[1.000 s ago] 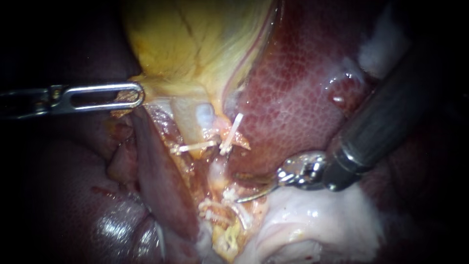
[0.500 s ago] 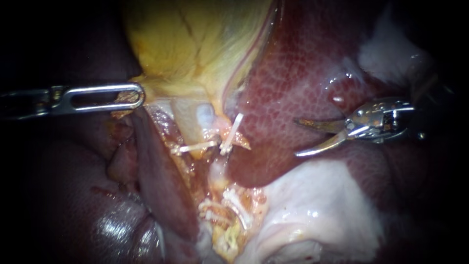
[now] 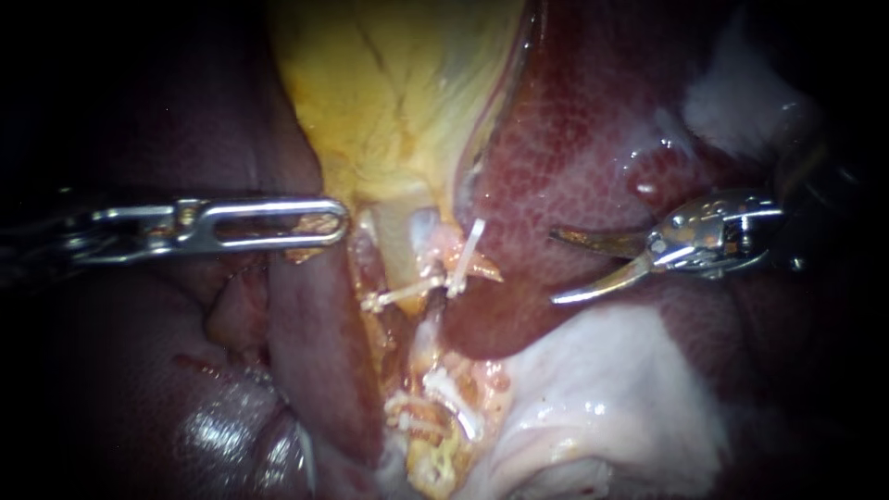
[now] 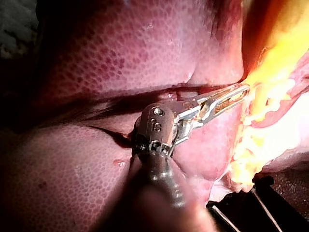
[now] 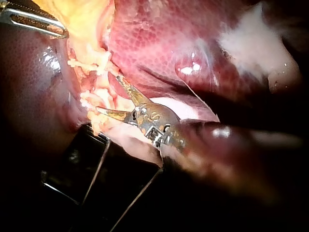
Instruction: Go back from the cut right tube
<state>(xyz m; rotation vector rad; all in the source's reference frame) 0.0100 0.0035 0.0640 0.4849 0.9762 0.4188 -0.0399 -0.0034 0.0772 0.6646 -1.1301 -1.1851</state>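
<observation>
In the endoscope view my right instrument (image 3: 554, 267) hangs over the liver (image 3: 574, 130) with its two curved blades open, well to the right of the tubes. White clips (image 3: 463, 252) sit on the upper tube stumps below the yellow gallbladder (image 3: 407, 93), and more clips (image 3: 435, 407) lie lower down; a gap of raw tissue shows between them. My left instrument (image 3: 319, 225) is shut on the gallbladder's lower edge, left of the clips. The right wrist view shows the open blades (image 5: 108, 94) near the clipped tissue. The left wrist view shows the left jaws (image 4: 231, 94) closed on yellow tissue.
Dark red liver lobes (image 3: 306, 352) lie left of and below the tubes. Pale white tissue (image 3: 611, 407) fills the lower right, under the right instrument. A glistening bump (image 3: 648, 181) on the liver sits just above the right blades.
My right instrument has drawn back up and to the right from the tubes, its blades still open. The left instrument has moved right, carrying the gallbladder's edge and upper clips with it.
</observation>
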